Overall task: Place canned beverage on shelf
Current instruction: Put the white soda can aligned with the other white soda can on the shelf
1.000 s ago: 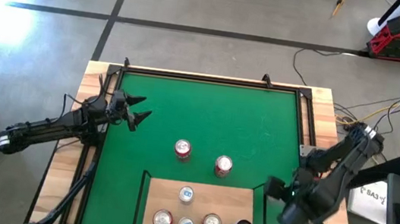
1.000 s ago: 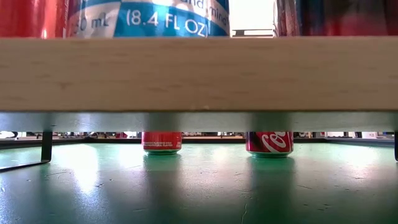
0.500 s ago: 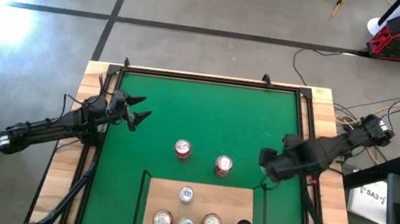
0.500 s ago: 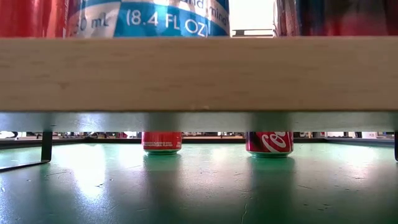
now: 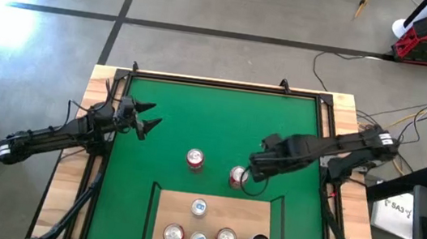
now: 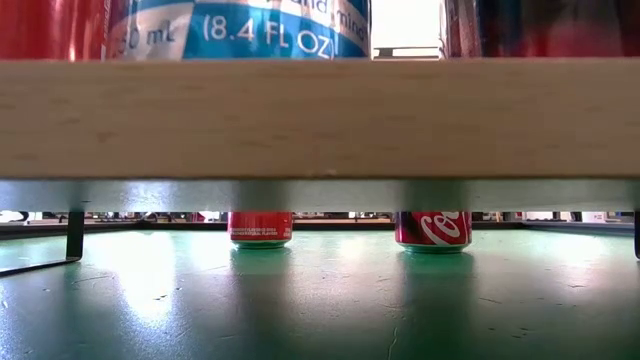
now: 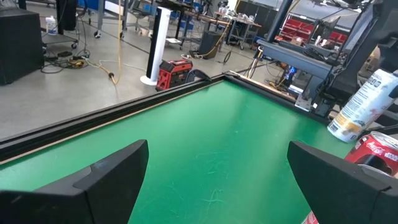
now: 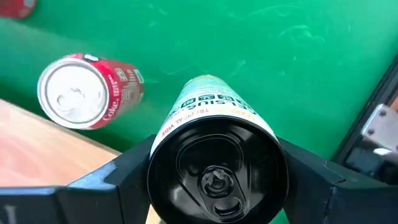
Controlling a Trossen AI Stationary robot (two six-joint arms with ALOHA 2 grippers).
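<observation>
The right gripper (image 8: 214, 180), fingers closed on a black-topped green-and-white can (image 8: 214, 146), hovers over the green mat (image 5: 221, 120) just beside a red cola can (image 5: 237, 176). The pale wood shelf with thin black rail (image 5: 238, 216), at the mat's near edge, carries five cans. The left gripper (image 7: 214, 183) waits wide open, empty, near the mat's left edge.

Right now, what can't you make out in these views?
Black-topped can in the right gripper: the arm covers it in the high view; height above the mat unknown.
Low view: the shelf board hides everything higher; cans on it cut off by the top edge.
Left wrist view (left gripper open, mat's left side): red can cut by the frame edge.
</observation>
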